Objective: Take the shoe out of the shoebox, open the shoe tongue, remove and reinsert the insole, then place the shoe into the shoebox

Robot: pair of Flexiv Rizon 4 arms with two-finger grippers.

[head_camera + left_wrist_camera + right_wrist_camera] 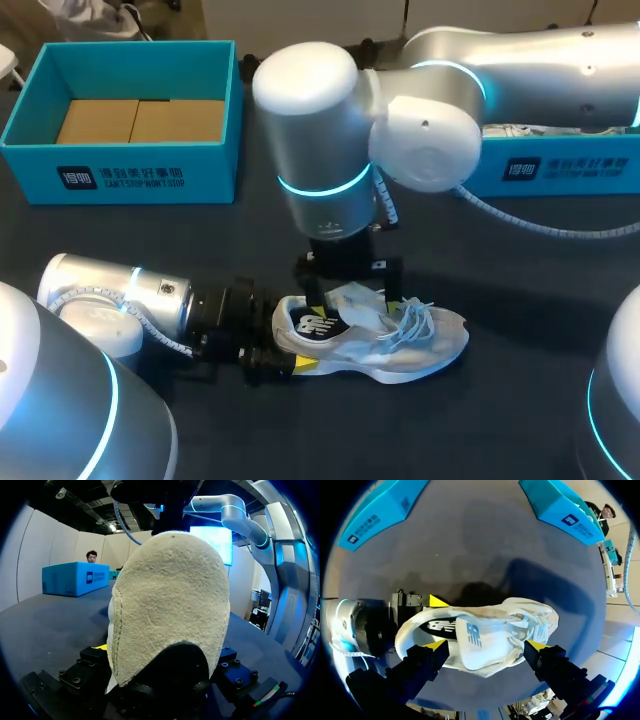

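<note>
The left gripper [283, 350] is clamping the white mesh sneaker [405, 340] by its heel. The right gripper [486, 645] is hovering above, fingers wide.

Dark table [150, 235], blue shoebox [215, 170] far left, another shoebox [480, 175] far right, white shoe [405, 350] centre

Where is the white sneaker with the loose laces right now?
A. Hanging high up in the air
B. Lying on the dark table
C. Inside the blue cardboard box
B: the white sneaker lies on the dark table, outside the blue cardboard box, which holds no shoe, while the left gripper grips its heel.
</note>
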